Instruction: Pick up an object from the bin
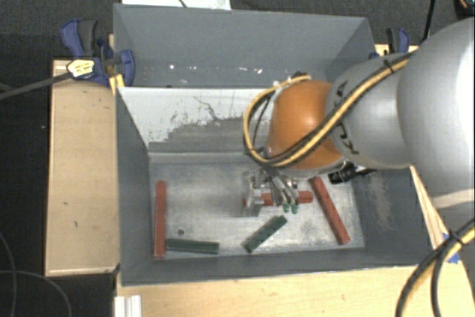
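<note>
Gripper (pixel 273 201) is low over the bin (pixel 223 56) floor, right of centre; its grip state is not discernible. A red block (pixel 303 197), partly hidden, lies beneath it. A green bar (pixel 265 232) lies just beside at 6 o'clock, a red bar (pixel 330 210) at 3 o'clock.

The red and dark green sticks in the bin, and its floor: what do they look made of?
Left red stick, right red stick: matte, evenly coloured, straight-edged; likely painted wood or plastic, cannot tell which. Front dark green stick, middle dark green stick: same dull, rigid look. Bin floor: grey metal, scuffed with pale scratches.
</note>
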`<state>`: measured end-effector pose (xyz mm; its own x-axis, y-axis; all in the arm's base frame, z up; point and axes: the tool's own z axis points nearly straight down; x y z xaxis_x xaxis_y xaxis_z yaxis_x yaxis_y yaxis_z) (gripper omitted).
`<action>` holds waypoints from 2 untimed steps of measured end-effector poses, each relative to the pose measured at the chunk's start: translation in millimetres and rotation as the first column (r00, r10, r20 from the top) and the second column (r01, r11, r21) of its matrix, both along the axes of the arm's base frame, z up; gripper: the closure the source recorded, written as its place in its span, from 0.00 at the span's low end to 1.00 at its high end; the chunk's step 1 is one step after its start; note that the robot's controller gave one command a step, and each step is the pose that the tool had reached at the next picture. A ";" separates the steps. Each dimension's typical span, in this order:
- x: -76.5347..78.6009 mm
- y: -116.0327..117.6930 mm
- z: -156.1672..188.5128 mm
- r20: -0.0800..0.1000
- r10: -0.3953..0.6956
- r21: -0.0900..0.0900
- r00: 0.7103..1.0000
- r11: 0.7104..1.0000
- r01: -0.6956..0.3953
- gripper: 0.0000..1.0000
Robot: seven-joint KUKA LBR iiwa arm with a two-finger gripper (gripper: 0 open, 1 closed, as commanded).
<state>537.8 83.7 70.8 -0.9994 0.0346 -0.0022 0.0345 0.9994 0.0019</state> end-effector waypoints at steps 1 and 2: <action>13.4 -5.3 99.8 0.009 0.044 -0.001 0.999 0.999 -0.044 1.00; 14.4 -4.6 198.3 0.010 0.066 -0.001 0.998 0.998 -0.066 1.00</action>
